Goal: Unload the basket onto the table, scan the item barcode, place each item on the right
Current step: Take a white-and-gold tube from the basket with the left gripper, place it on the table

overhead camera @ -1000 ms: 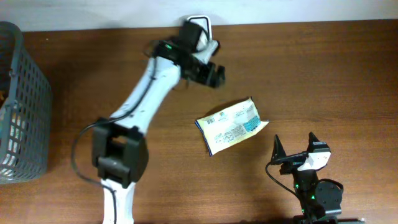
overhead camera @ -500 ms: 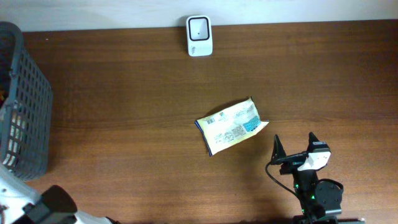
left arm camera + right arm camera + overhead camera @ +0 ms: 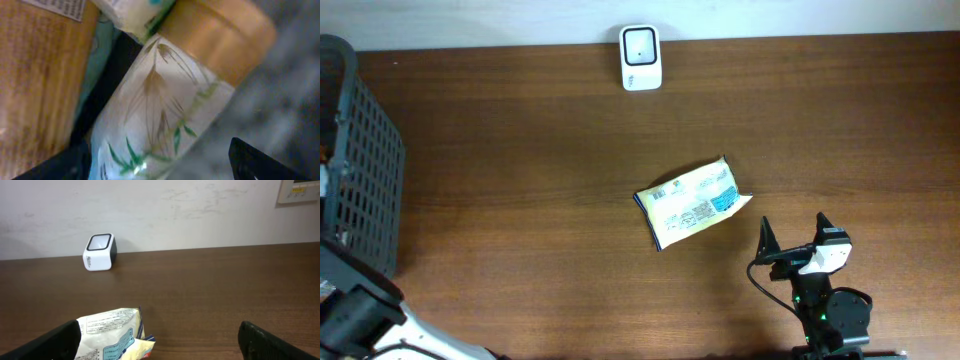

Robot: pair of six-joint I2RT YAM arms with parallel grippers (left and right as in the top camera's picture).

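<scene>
At the near left, the overhead view is showing only part of the left arm (image 3: 360, 318) beside the grey basket (image 3: 365, 150). Its wrist camera is showing the left gripper (image 3: 160, 162), fingers spread and gripping nothing, over a gold-capped bottle (image 3: 165, 100). The white scanner (image 3: 640, 44) is standing at the far edge. The packet (image 3: 692, 203) is lying mid-table, only partly showing in the right wrist view. At the near right, the right gripper (image 3: 794, 243) is holding its fingers wide apart, empty.

Even light, blurry left wrist view
</scene>
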